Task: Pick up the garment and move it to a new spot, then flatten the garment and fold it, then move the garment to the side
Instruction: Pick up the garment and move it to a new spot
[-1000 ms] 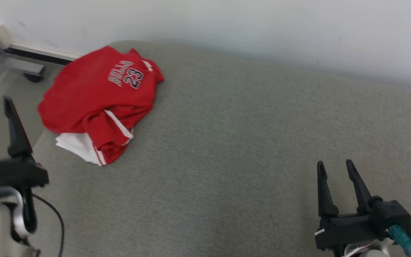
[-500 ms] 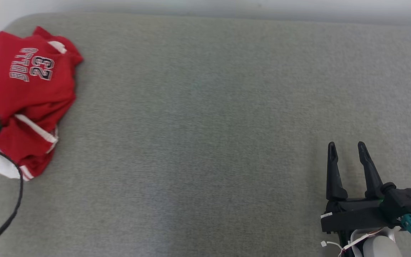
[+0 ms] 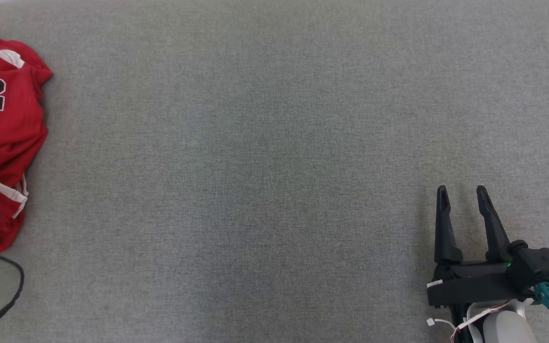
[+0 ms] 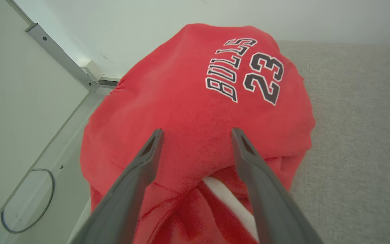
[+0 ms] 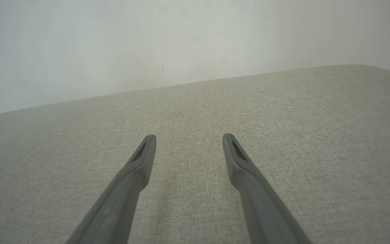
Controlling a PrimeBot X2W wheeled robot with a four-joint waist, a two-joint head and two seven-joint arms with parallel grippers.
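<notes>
Left wrist view looks along its two fingers onto the crumpled red Bulls 23 jersey (image 4: 181, 101), bunched at the left edge of the grey fabric surface (image 4: 357, 135). The left gripper (image 4: 196, 131) is spread wide and holds nothing. Its fingertips sit over the middle of the heap, with the lettering just beyond them and a white-trimmed fold nearer, between the fingers. Whether the tips touch the cloth I cannot tell. In the head view the heap's long axis runs near to far along that left edge. The right gripper (image 3: 462, 190) is likewise spread and empty at the near right, well apart from the jersey, with bare surface between them. The left arm is plainly the nearer one. The pick-up likely calls for it to descend and close on the cloth directly ahead.
</notes>
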